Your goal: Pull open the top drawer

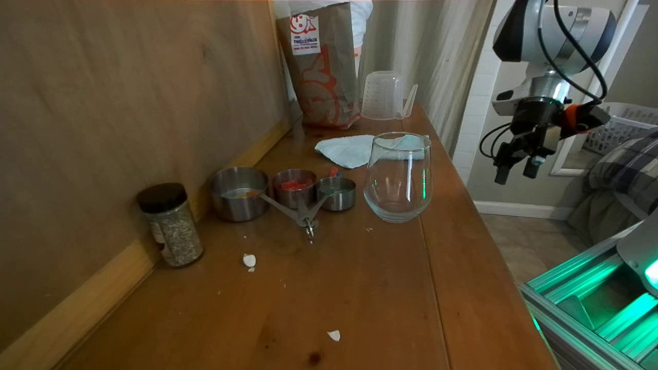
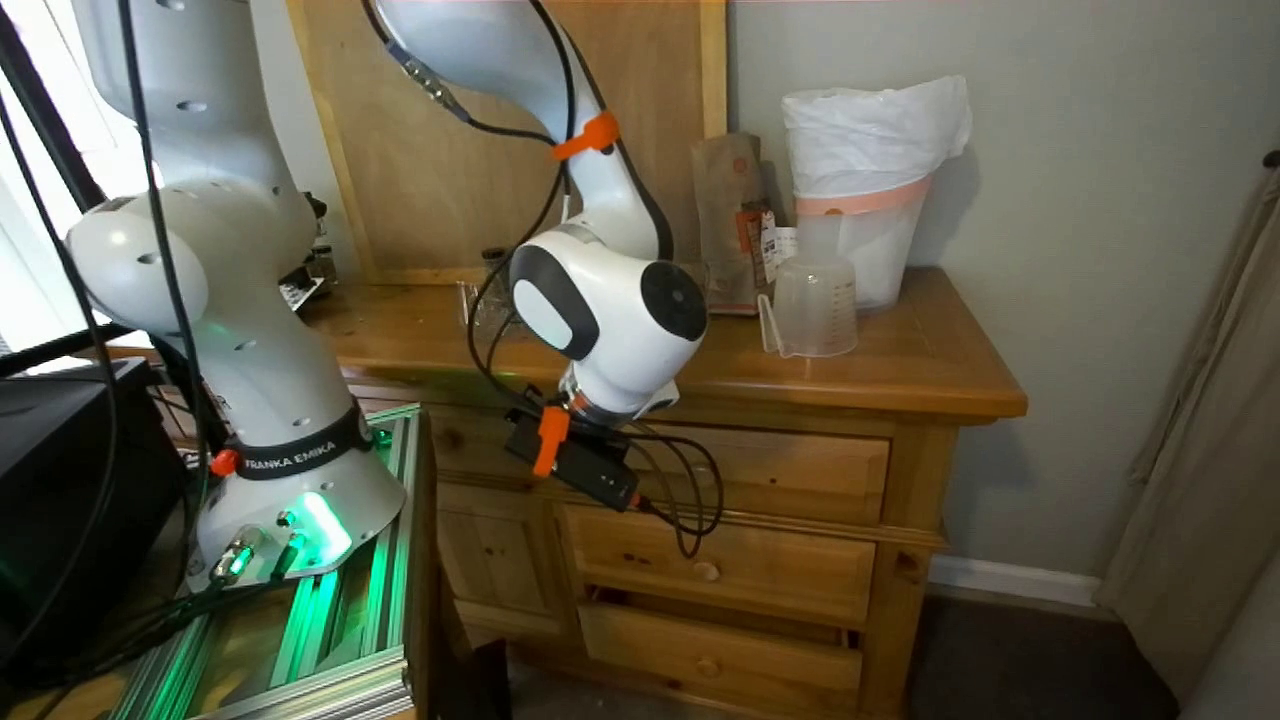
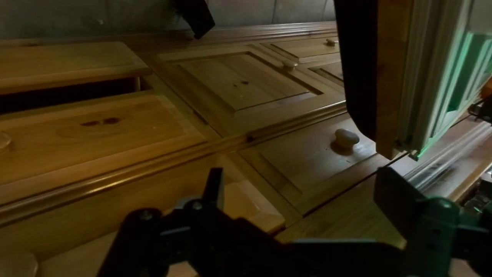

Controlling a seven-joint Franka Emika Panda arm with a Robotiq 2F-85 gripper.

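In an exterior view, the arm (image 2: 620, 310) is glossy white and smoothly rounded, with a dark disc cap (image 2: 673, 300) near the middle of the frame and black cables (image 2: 568, 80) bound by bright orange straps (image 2: 590, 137). Toward the lower left, a black collar (image 2: 300, 457) reads FRANKA EMIKA in white, above a lamp (image 2: 325, 528) glowing green. In the wrist view, along the bottom, the gripper (image 3: 298, 184) is black, with flat fingers (image 3: 396, 196) and small screw heads (image 3: 146, 215)

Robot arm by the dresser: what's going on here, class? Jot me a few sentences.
A robot arm holds its pincer open in front of the wooden dresser, gripping nothing. The job is to pull open the top drawer, but no drawer is in its grasp. Below, the bottom drawer stands partly open.
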